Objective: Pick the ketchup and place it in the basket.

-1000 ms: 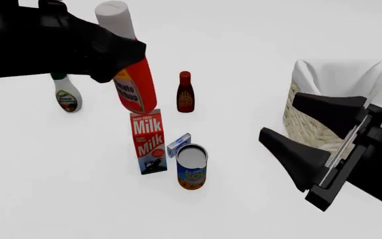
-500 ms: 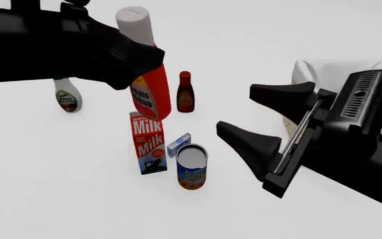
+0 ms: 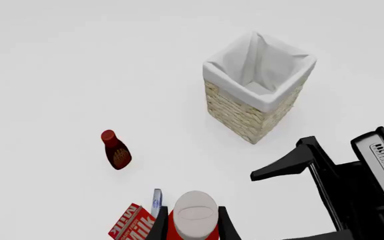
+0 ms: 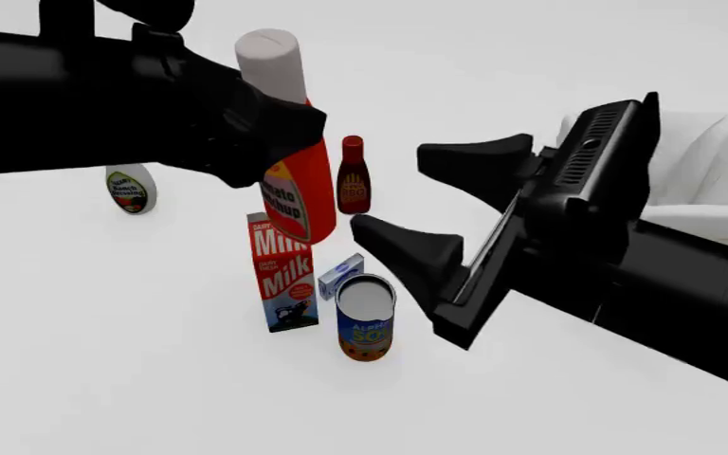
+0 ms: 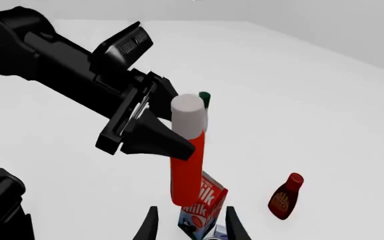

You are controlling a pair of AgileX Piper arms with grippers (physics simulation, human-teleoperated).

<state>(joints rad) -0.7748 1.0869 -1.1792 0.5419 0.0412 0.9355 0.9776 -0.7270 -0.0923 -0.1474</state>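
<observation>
Since a second ago the right gripper (image 4: 405,194) swung leftward from in front of the basket (image 3: 257,107) toward the ketchup (image 4: 299,194), and the left gripper (image 5: 157,131) carried the bottle a bit further right, above the milk carton (image 4: 283,275). Looked like a handoff to me. Right fingers were spread wide, nothing in them; left ones were clamped on the bottle just under its white cap, bottle hanging clear of the table. To do it well I'd close the right fingers around the red body below the left's hold before letting go. Left arm reached in nearly level, right one angled across. BBQ sauce bottle (image 4: 354,176) stood just behind the ketchup.
</observation>
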